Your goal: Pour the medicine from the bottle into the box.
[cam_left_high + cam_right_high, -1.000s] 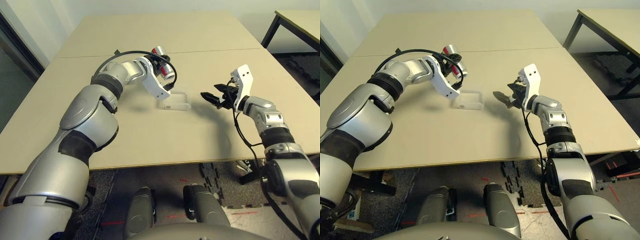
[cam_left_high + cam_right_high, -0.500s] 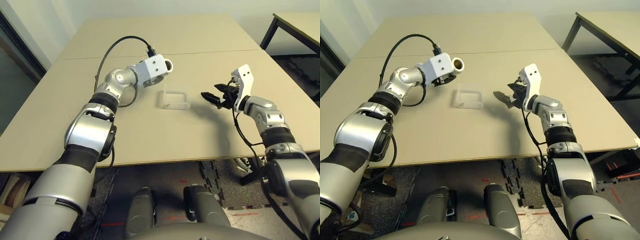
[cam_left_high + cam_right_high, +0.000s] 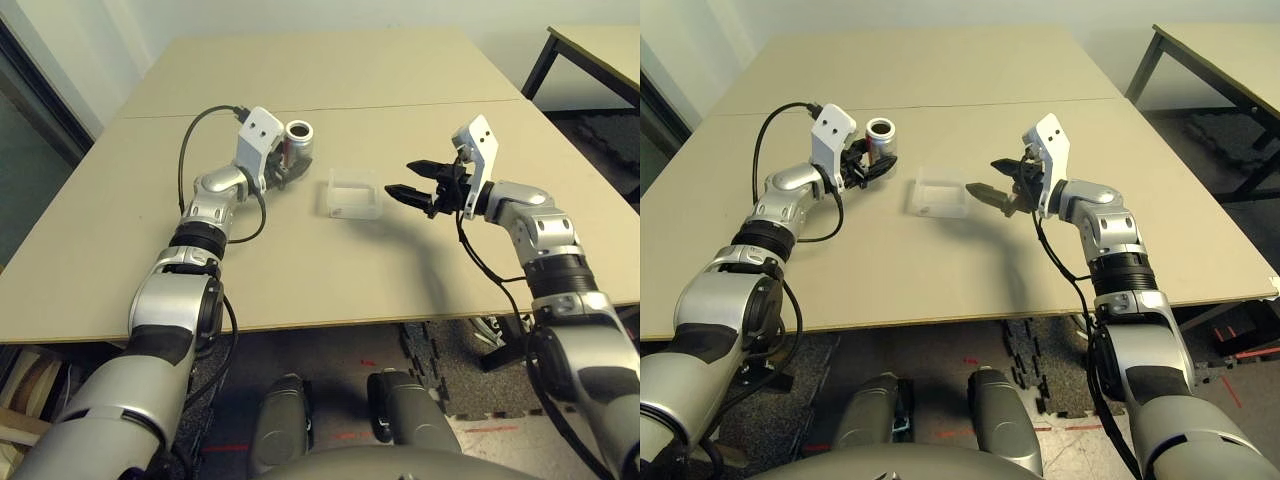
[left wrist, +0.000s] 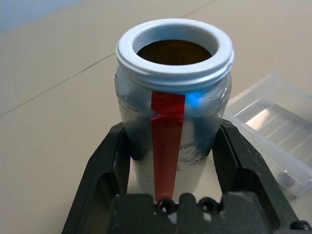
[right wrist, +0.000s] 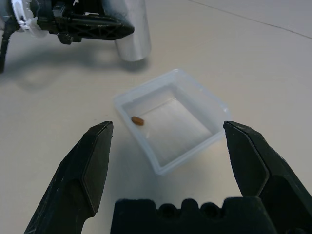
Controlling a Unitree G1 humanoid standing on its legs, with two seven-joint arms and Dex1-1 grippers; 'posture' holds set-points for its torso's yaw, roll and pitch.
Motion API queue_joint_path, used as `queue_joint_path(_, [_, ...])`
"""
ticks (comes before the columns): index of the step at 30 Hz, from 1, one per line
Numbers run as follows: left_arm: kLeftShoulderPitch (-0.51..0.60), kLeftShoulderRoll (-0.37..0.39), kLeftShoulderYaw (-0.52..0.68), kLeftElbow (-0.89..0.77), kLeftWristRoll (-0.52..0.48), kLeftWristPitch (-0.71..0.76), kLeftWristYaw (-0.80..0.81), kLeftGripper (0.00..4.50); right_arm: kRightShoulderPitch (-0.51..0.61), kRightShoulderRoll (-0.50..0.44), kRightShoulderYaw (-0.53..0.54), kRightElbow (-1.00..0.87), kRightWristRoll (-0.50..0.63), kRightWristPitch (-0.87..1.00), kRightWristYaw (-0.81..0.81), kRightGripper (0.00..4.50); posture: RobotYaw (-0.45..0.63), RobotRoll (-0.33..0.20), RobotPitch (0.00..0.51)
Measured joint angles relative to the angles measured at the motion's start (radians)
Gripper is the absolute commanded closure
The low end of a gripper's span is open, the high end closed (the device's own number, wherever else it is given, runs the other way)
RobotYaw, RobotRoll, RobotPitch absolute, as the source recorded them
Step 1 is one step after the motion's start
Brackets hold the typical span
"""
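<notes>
On the left, the bottle (image 3: 298, 140) is held upright in the left gripper (image 3: 285, 168), whose two black fingers are pressed against its sides; the open white mouth faces up. The bottle is at or just above the table (image 3: 300, 270), beside the box (image 3: 352, 194) and apart from it; whether its base rests on the surface cannot be told. In the left wrist view the inside of the bottle looks dark and no contents can be made out.

In the middle, the clear box lies flat on the table, and one small brown pill (image 5: 138, 120) is seen on its floor near one wall. From this it is judged that the pouring has been done and that the bottle is being set down or returned upright. The next move is judged to call for the bottle to be stood squarely on the table and the fingers eased off it without tipping it.

On the right, the right gripper (image 3: 417, 180) is held just beside the box, pointing at it, its fingers spread wide with nothing between them.

Counted: one bottle, one box, one pill, two grippers, one table in use.
</notes>
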Motion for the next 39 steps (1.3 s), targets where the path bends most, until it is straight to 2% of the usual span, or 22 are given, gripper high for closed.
queue_joint_path(5, [0.067, 0.0, 0.013, -0.058, -0.016, -0.004, 0.049, 1.84, 0.019, -0.022, 0.001, -0.066, 0.011, 0.039, 0.013, 0.0, -0.11, 0.0, 0.125])
queue_joint_path(10, [0.106, -0.003, 0.038, -0.075, -0.04, -0.108, 0.061, 1.84, 0.033, -0.034, 0.005, -0.073, 0.011, 0.057, 0.014, 0.0, -0.12, 0.0, 0.129])
queue_joint_path(18, [0.132, 0.009, 0.036, -0.003, -0.029, -0.203, 0.113, 1.84, 0.04, -0.044, 0.007, -0.117, 0.019, 0.087, 0.014, 0.0, -0.13, 0.0, 0.132])
queue_joint_path(28, [0.15, 0.007, 0.057, 0.051, -0.054, -0.223, 0.122, 1.84, 0.041, -0.047, 0.009, -0.132, 0.02, 0.104, 0.014, 0.0, -0.13, 0.0, 0.117])
queue_joint_path(33, [0.152, 0.007, 0.076, 0.074, -0.066, -0.204, 0.121, 0.12, 0.041, -0.047, 0.013, -0.132, 0.02, 0.105, 0.014, 0.0, -0.12, 0.0, 0.109])
queue_joint_path(39, [0.18, 0.007, 0.09, 0.068, -0.09, -0.192, 0.077, 0.05, 0.041, -0.04, 0.023, -0.132, 0.021, 0.105, 0.014, 0.0, -0.12, 0.0, 0.106])
